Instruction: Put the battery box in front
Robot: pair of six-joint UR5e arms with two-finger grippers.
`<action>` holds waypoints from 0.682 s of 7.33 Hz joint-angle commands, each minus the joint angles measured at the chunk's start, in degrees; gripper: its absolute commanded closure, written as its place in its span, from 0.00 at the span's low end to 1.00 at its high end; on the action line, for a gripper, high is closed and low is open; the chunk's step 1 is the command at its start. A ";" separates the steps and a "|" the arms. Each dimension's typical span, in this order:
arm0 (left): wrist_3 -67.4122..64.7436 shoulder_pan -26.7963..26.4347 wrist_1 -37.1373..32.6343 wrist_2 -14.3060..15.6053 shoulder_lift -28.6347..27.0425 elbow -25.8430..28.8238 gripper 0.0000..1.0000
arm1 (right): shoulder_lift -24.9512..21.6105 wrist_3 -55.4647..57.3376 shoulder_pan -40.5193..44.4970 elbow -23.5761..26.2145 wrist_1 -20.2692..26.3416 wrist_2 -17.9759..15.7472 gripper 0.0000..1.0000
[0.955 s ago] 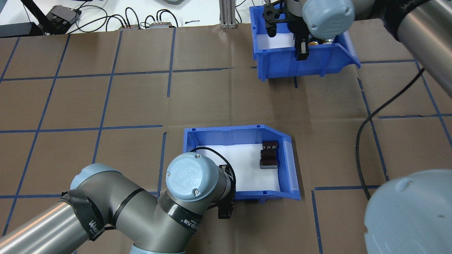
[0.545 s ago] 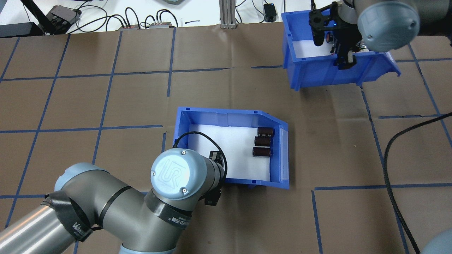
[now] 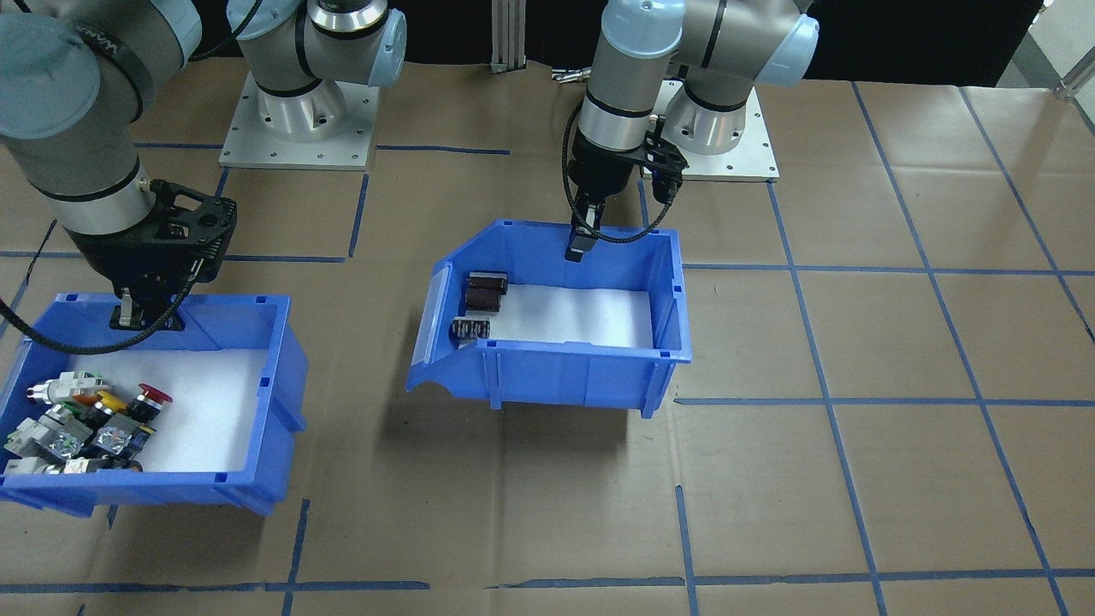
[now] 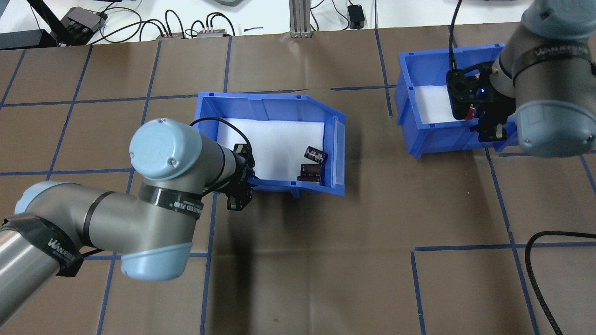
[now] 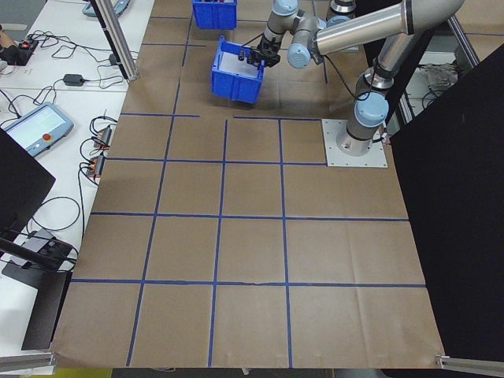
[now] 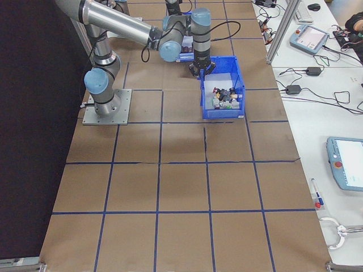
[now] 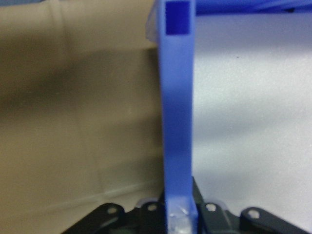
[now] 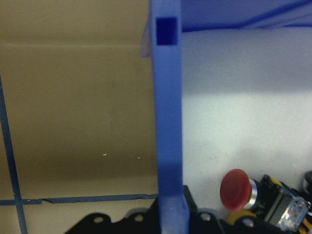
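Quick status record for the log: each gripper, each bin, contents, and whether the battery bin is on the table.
left gripper: shut on the near wall of the battery box
battery box contents: three dark cylinders by its open front
battery box support: shadow underneath suggests lifted; contact unclear
right gripper: shut on the wall of the switch bin
switch bin contents: coloured push-button switches

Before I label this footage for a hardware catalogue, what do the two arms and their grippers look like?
Both arms have silver-grey tubes with pale blue joint caps embossed "UR", and black straps with white lettering. The left gripper and right gripper are black, each with a black cable looping from its wrist.
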 commanded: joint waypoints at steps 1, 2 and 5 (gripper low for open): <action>2.76 3.83 -0.43 -3.25 -9.17 9.56 1.00 | -6.67 -3.44 -2.07 8.32 -2.09 1.64 1.00; 2.67 3.75 -0.43 -3.36 -14.09 14.30 1.00 | -8.35 -4.58 -2.69 9.99 -1.65 1.39 1.00; 1.62 1.91 -0.43 -3.62 -23.95 24.26 1.00 | -10.47 -4.76 -2.70 10.28 1.34 1.21 1.00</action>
